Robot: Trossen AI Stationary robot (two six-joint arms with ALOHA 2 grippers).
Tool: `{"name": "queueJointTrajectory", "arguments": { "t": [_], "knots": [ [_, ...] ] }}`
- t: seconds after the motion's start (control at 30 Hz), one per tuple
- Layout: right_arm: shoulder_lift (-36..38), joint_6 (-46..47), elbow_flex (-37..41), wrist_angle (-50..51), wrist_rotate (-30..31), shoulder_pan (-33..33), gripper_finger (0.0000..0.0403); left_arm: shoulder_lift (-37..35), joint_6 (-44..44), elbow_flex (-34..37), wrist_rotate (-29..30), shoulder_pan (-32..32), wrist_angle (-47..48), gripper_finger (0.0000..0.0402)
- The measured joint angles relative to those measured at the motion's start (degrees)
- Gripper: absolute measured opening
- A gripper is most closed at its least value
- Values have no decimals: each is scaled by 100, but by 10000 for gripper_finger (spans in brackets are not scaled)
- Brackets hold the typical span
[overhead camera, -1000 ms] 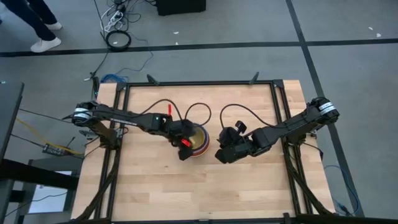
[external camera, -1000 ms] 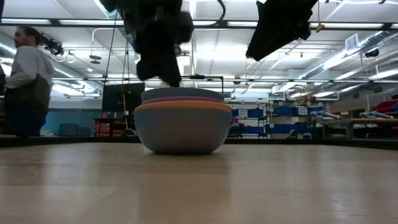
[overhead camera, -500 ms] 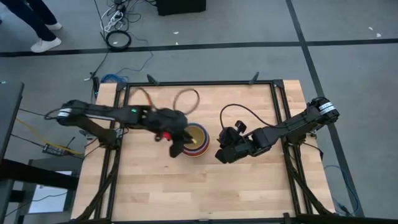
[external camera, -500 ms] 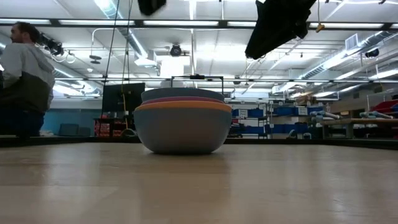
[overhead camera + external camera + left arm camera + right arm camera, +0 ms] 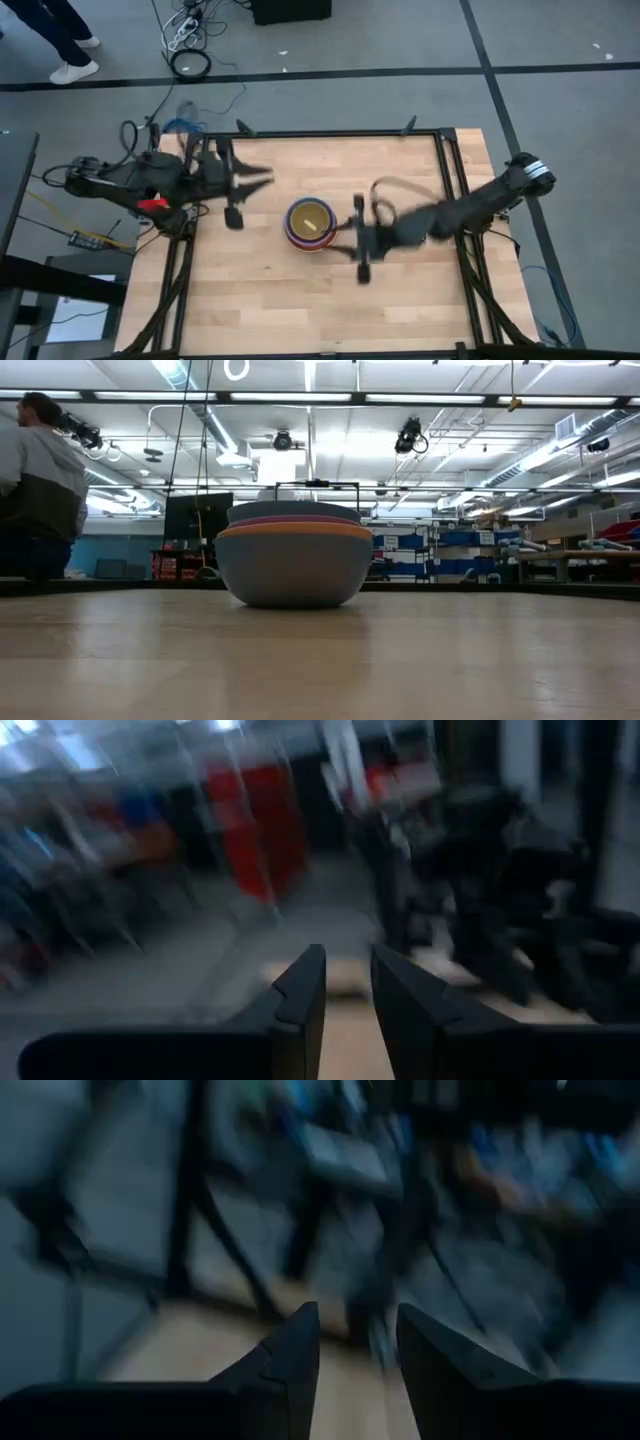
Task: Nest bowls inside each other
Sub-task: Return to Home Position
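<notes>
The bowls (image 5: 310,225) stand nested in one stack at the middle of the table, the yellow one innermost with purple, red and blue rims around it. In the low view the stack (image 5: 293,555) rests by the base of the light blue outer bowl, with orange and pink rims above it. My left gripper (image 5: 252,183) hangs high near the table's left edge, left of the stack, level and open (image 5: 348,972). My right gripper (image 5: 353,243) hangs just right of the stack, level and open (image 5: 358,1330). Neither holds anything. Both are above the low view's picture.
Bare wood (image 5: 300,300) lies all round the stack. Dark frame rails (image 5: 320,133) run along the table's edges. Beyond the table a person (image 5: 40,490) stands at the left, and cables (image 5: 190,62) lie on the floor at the far side.
My left gripper has risen from over the stack and drawn back toward the table's left edge, tipping from pointing down to level. My right gripper has risen and tipped to level beside the stack. Both have left the low view. The bowls have stayed put.
</notes>
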State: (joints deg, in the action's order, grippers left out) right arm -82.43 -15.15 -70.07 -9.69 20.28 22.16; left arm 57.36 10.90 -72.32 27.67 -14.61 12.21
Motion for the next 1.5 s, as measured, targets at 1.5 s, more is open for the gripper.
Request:
{"name": "queueJointTrajectory", "arguments": {
  "t": [1.5],
  "knots": [
    [5001,1727,6954,-3176,-2288,-2179,122,-3534,-959,7183,-271,395,-4016,78]
  ]
}}
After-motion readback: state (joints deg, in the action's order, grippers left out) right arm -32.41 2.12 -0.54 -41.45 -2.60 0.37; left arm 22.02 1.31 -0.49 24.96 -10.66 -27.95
